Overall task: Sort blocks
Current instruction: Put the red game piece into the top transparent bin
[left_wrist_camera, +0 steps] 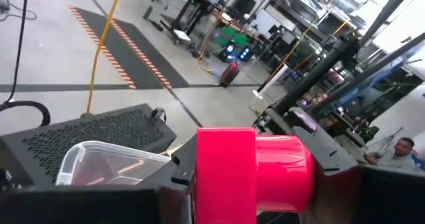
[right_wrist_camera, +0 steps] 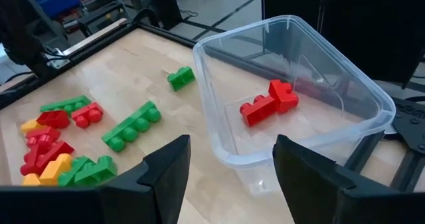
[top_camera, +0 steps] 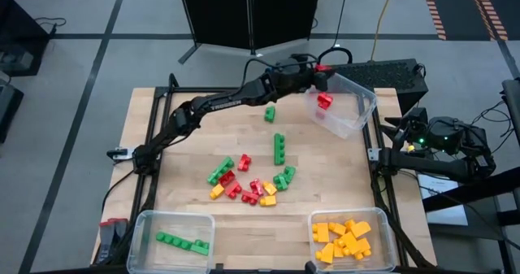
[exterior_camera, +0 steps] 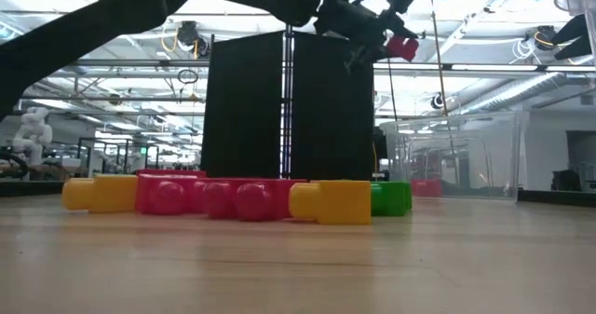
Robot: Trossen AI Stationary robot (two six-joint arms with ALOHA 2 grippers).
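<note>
- Holding a red block point(left_wrist_camera: 252, 171) between its fingers, the left gripper point(top_camera: 322, 67) hangs above the far rim of the clear bin point(top_camera: 370, 111) at the far right of the surface point(top_camera: 187, 119); the low view shows the block raised well above the bin.
- The bin sits tilted against the surface's far right corner and already contains red blocks point(right_wrist_camera: 269, 102). Judged from that, the held block belongs there, and the open mouth lies directly beneath and slightly toward the near side of the gripper.
- Long axis of the held block runs crosswise to the fingers, studded end sticking out to one side.
- The right gripper point(right_wrist_camera: 229, 177) waits at the right edge, fingers apart and empty, looking onto the same bin; the left arm is plainly the nearer to the drop.
- Unsorted blocks lie in a mixed cluster point(top_camera: 248, 184) at mid-surface, with green blocks point(top_camera: 279, 146) between it and the bin.
- Near-edge bins hold green point(top_camera: 183, 242) and yellow-orange blocks point(top_camera: 344, 240).
- Room: the bin mouth is wide; risk lies in releasing over the far rim, beyond which the surface ends.
</note>
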